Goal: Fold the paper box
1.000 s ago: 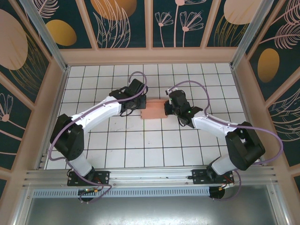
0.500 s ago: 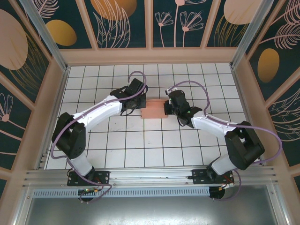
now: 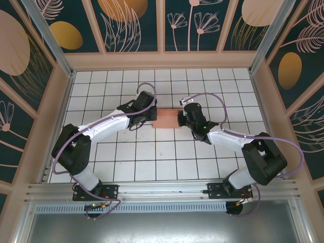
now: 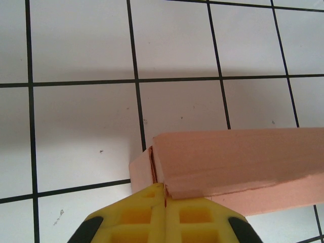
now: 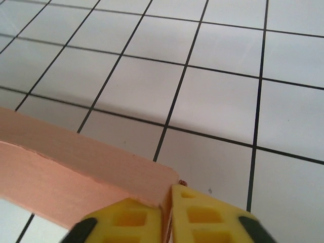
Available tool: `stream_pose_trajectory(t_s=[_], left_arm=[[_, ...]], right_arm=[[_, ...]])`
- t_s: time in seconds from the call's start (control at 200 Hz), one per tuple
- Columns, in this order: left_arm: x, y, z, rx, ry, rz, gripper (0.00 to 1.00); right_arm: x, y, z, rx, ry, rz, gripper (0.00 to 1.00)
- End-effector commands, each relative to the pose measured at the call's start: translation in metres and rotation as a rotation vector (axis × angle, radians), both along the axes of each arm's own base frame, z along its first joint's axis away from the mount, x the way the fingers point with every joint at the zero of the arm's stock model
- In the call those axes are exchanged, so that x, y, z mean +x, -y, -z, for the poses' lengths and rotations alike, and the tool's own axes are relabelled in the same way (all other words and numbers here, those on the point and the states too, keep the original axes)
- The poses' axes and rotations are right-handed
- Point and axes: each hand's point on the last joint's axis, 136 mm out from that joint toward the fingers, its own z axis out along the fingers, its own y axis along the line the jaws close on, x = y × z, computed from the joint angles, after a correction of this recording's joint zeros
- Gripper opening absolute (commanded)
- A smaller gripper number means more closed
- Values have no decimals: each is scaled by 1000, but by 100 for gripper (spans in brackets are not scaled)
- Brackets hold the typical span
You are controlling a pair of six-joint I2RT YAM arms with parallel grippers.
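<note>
**Box nearly made, both arms at its ends**

From the near edge of the tiled table, the two arms reached forward and inward, meeting around the middle of the floor. Between their wrists sat the paper box, flat on the tiles, its long sides running left to right.

The left gripper was clenched at the box's left end. Its yellow pads were pressed together with a thin edge of pink card caught in the seam between them.

The right gripper stood at the opposite end, its pads close on either side of the end wall's edge. I could not tell whether they were pinching the card or had slackened.

The card no longer looked like a flat blank. It stood as a small rectangular box with its walls up and its top closed over. Seen from the left wrist, a rough-cut panel edge lay over the side wall, and the left corner seam gaped slightly.

By my reckoning the folding was mostly done. What remained was seating the two ends properly and letting go.

Beyond the box there were only bare tiles up to the back wall.
</note>
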Motion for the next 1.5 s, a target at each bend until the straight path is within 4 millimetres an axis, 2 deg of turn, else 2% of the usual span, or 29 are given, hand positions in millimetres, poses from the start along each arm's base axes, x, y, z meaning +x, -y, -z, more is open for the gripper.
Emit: stream_pose_trajectory(t_s=[0.0, 0.04, 0.11, 0.245, 0.38, 0.48, 0.601, 0.776, 0.851, 1.006, 1.206, 1.361, 1.496], left_arm=[[-20, 9, 27, 17, -90, 77, 0], [-20, 8, 27, 28, -90, 78, 0], [-20, 5, 29, 47, -90, 79, 0], [-20, 4, 29, 58, -89, 84, 0], [-20, 7, 28, 43, -90, 94, 0], [-20, 9, 28, 39, -88, 101, 0], [-21, 10, 29, 32, -90, 109, 0], [-22, 11, 29, 31, -88, 117, 0], [-22, 11, 30, 31, -88, 117, 0], [-22, 10, 30, 35, -87, 121, 0], [-23, 10, 31, 43, -86, 131, 0], [-23, 8, 26, 42, -73, 133, 6], [-25, 5, 19, 43, -54, 136, 27]], right_arm=[[-23, -13, 0, 14, -29, -83, 26], [-23, -12, -9, 27, -7, -83, 36], [-24, -10, -25, 51, 33, -80, 47], [-24, -4, -51, 85, 93, -58, 61], [-17, 4, -68, 165, 83, -7, 69], [-5, 11, -73, 270, 22, 65, 69], [14, 21, -59, 312, -87, 168, 63], [25, 8, -38, 291, -205, 176, 50], [26, 6, -29, 280, -231, 178, 46], [20, 19, -7, 234, -259, 228, 38], [10, 28, 18, 210, -296, 258, 35], [11, 27, 19, 216, -297, 262, 33], [13, 26, 14, 222, -289, 262, 33]])
